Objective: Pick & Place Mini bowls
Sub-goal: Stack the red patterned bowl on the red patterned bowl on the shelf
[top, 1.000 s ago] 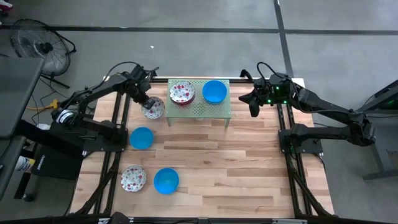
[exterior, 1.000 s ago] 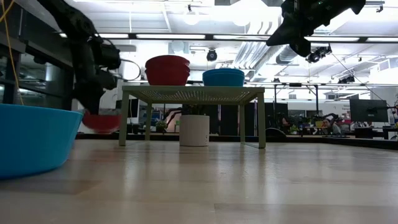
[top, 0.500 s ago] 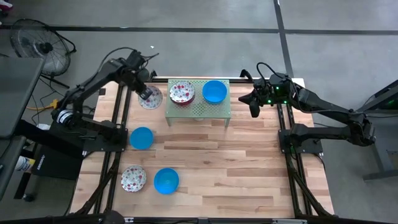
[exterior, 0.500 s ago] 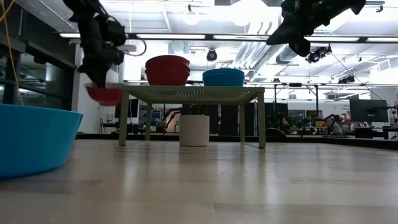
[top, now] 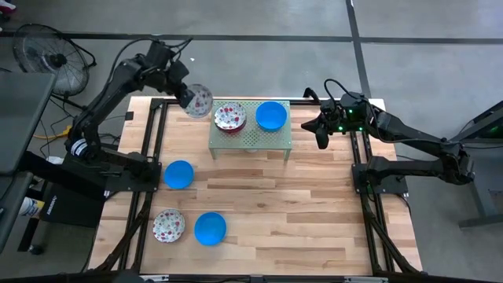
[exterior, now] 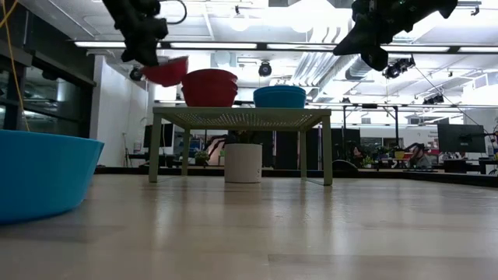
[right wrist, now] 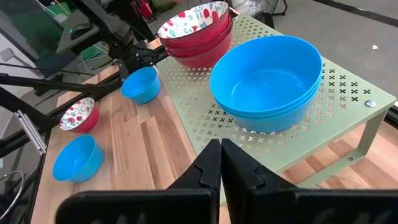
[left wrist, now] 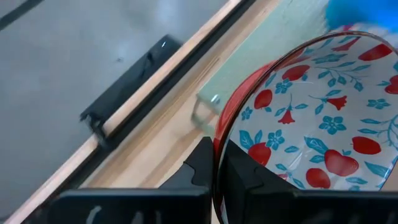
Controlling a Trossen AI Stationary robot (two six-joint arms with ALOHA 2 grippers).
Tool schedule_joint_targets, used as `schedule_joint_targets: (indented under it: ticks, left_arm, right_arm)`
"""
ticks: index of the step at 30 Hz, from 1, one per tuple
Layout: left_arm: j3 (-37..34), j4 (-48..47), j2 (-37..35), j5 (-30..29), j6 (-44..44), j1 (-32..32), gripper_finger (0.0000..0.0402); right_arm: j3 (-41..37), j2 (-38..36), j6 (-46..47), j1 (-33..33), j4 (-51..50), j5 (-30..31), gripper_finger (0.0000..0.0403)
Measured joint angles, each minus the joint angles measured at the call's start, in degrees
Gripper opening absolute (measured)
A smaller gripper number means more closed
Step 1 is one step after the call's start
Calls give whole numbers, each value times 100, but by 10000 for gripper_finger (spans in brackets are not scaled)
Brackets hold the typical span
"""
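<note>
Nearby, rack (top: pixel 250 135) — two bowl stacks (top: pixel 230 117) beside held floral bowl (top: pixel 198 100).

arms: were dark, jointed, on black frame bases
left arm (top: pixel 118 75): carried black cable loops, a white band near its base
right arm (top: pixel 416 140): carried looped cables, green lights at wrist
fingers (right wrist: pixel 211 171): were dark, flat-sided

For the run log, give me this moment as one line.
left gripper: shut on floral bowl, raised beside rack | right gripper: shut, empty, waiting right of rack
</note>
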Motion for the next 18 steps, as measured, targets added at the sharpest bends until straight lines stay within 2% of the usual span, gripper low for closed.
schedule_joint_targets:
  ticks: [7,14,18]
  left_arm:
    - [108,379,-2,401,-767,-91,4]
    - [111,692,62,394,-1377,-511,4]
    - [109,701,79,185,-1663,-811,4]
  right_arm:
    - [0,0,90,2,0,4,0]
    - [0,0,157,0,-1,72,0]
    - [0,0,147,-2,-13,253,0]
